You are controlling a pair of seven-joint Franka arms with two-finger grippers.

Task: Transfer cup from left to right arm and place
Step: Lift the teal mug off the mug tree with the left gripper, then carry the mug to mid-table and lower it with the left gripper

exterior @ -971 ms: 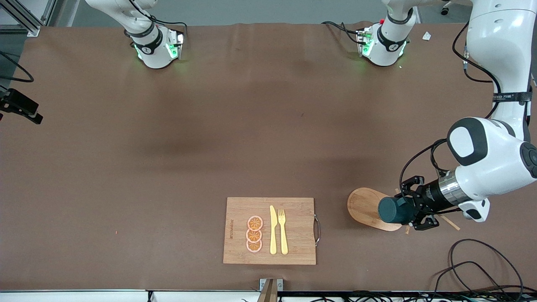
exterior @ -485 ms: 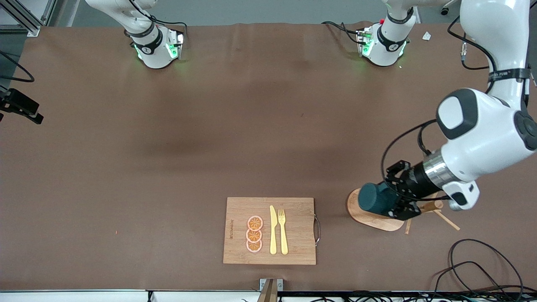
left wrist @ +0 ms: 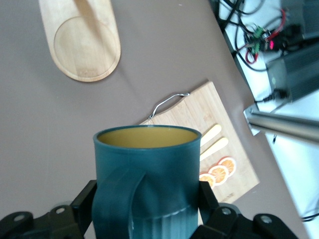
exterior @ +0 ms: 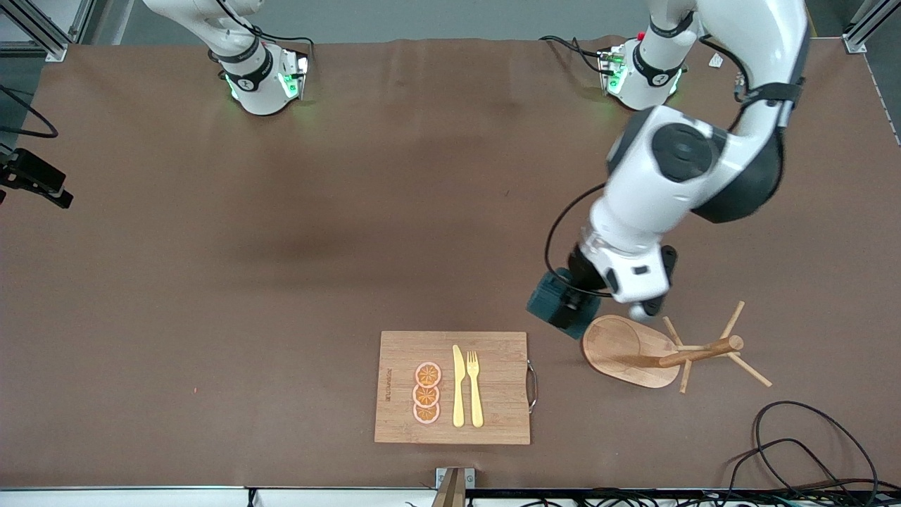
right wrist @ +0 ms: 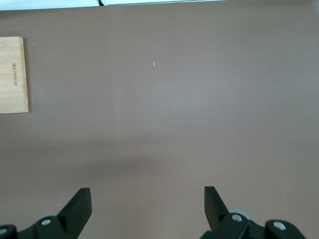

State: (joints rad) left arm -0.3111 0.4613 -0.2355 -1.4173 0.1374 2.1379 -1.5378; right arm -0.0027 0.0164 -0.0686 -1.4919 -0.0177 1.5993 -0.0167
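Near table edge: cutting board [exterior: 493,415] with knife, fork, orange slices; burned-in mark along one short side, too small to read. Wooden mug tree [exterior: 637,352] just beside it, toward the left arm's end.

Left gripper [exterior: 571,301] clamped on the cup [exterior: 552,303], airborne over bare table by the board's corner.

Right gripper [right wrist: 147,206] waits, jaws spread, over bare table.

Handover advice: keep cup level, present its free side.
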